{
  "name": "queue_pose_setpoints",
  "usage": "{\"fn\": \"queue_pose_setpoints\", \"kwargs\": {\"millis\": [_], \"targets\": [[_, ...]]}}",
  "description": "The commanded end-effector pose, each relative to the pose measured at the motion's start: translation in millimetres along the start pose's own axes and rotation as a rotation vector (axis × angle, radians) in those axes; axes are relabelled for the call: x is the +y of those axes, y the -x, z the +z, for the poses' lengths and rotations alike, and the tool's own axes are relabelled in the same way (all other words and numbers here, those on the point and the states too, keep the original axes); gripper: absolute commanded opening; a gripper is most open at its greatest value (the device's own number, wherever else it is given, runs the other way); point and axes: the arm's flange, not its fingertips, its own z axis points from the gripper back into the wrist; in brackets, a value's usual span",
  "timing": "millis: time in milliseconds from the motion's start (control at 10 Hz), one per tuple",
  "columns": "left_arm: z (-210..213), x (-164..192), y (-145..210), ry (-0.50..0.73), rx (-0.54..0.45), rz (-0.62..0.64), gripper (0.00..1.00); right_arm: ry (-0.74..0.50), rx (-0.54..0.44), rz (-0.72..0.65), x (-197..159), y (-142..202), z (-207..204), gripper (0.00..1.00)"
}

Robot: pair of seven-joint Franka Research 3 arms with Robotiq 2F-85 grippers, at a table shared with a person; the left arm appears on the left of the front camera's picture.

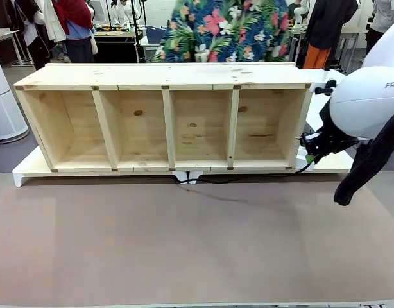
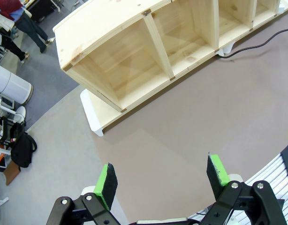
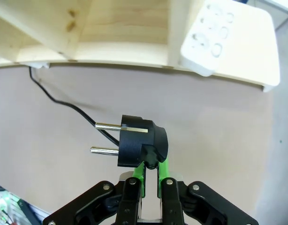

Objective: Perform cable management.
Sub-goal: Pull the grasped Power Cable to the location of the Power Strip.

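R gripper (image 3: 151, 172) is clamped shut on the cable (image 3: 64, 104), pinching it right at the neck of its black plug (image 3: 141, 140), green pads tight on both sides. In the R wrist view the plug sits just above the fingertips w/ its 2 metal pins (image 3: 106, 126) pointing to picture left, held over the brown table (image 1: 184, 244). From the plug the thin black cord runs back in a wavy line to the foot of the wooden shelf (image 1: 165, 83) and disappears under its bottom edge. In the front view the cable (image 1: 248, 179) lies on the table along the shelf's front, from about the middle divider to the R gripper (image 1: 310, 149), which hangs just off the shelf's R end, low, near the white base board (image 1: 30, 170) the shelf rests on. A white multi-socket block (image 3: 228, 40) lies on that board beyond the shelf end, apart from the plug; the pins are not aimed at it. Shelf lies long-side down, 4 open compartments facing the robot. L gripper (image 2: 162, 176) is wide open, holding nothing, hovering above bare table well clear of the shelf's L end; a stretch of the cable (image 2: 261, 45) shows at the top R of its view. A person in a floral shirt (image 1: 229, 29) stands behind the shelf at the far side.
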Motion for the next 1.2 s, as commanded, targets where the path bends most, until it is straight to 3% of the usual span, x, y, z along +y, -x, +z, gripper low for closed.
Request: {"fn": "queue_pose_setpoints", "kwargs": {"millis": [0,700,1100], "targets": [[0.3,0.3,0.7,0.002,-0.002,0.007,1.00,0.027,-0.018,-0.036,-14.9,14.2,-3.4,0.14],[0.3,0.3,0.7,0.002,-0.002,0.007,1.00,0.129,-0.061,-0.177,-79.2,-18.1,9.2,0.14],[0.3,0.3,0.7,0.002,-0.002,0.007,1.00,0.120,-0.160,-0.150,-90.7,-54.4,11.8,0.14]]}}
